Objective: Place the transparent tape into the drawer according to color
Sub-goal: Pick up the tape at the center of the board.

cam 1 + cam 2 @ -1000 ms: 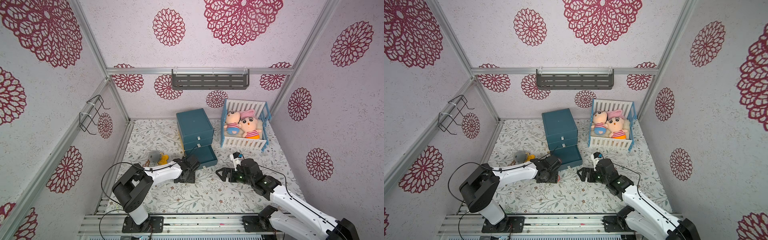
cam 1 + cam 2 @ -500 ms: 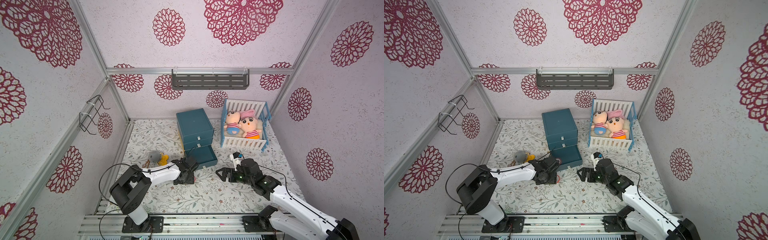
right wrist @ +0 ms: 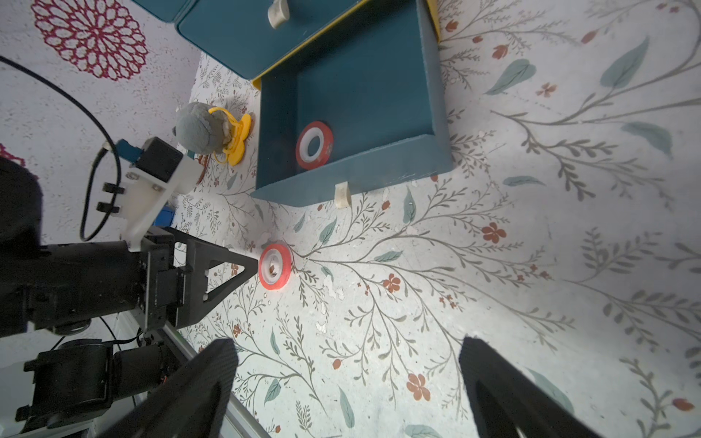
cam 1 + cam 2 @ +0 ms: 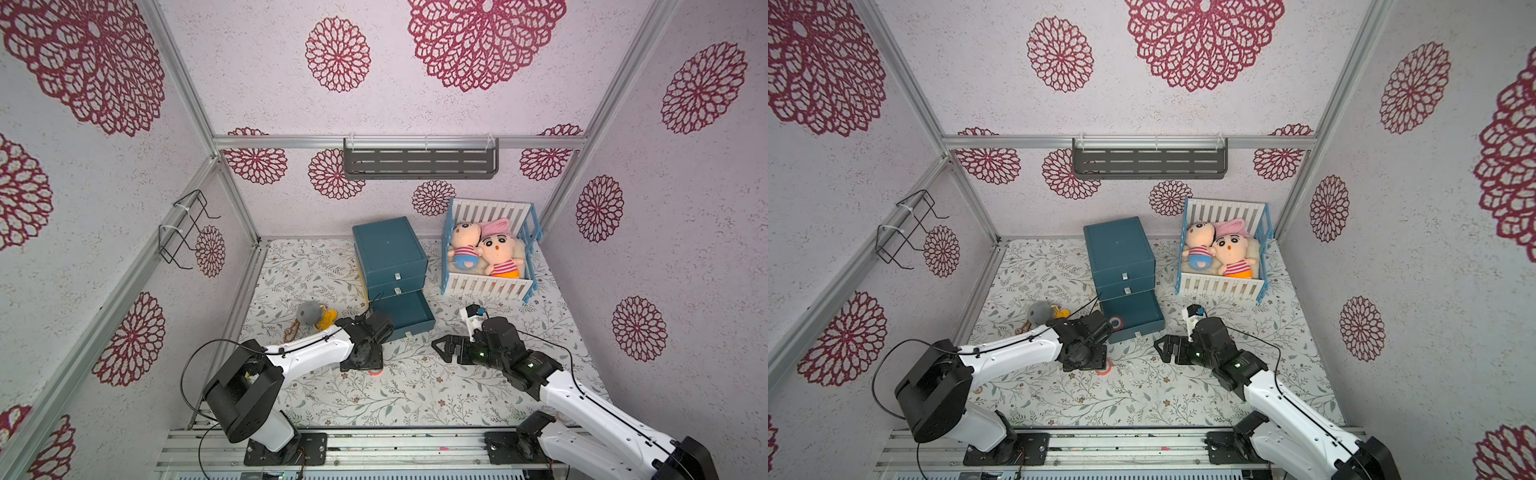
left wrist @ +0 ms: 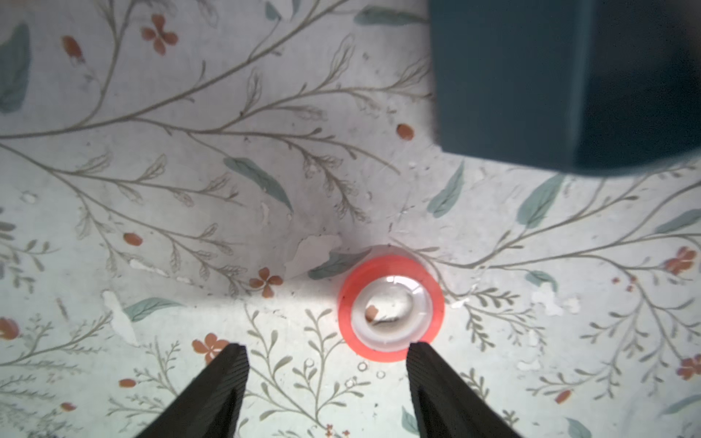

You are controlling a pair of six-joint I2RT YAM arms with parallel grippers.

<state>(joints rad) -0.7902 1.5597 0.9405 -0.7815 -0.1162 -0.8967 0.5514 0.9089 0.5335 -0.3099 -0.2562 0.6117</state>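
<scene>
A red-orange transparent tape (image 5: 390, 309) ring lies flat on the flowered mat, also seen in a top view (image 4: 375, 371) and the right wrist view (image 3: 275, 266). My left gripper (image 5: 326, 352) points down over it, open; one fingertip (image 5: 417, 354) overlaps the ring's rim and the ring sits off to that side of the gap. A second red-orange tape ring (image 3: 314, 145) leans inside the pulled-out bottom drawer (image 3: 356, 178) of the teal cabinet (image 4: 388, 249). My right gripper (image 3: 347, 360) hovers open over bare mat, to the right of the drawer front (image 4: 446, 349).
A grey and yellow plush toy (image 4: 313, 316) lies left of the drawer. A white and blue crib (image 4: 488, 286) with two dolls stands at the back right. A grey shelf (image 4: 419, 164) hangs on the back wall and a wire rack (image 4: 187, 228) on the left wall.
My left gripper has shifted a little toward the front of the mat, and the red-orange ring now shows at its tip. The right arm has not moved.
</scene>
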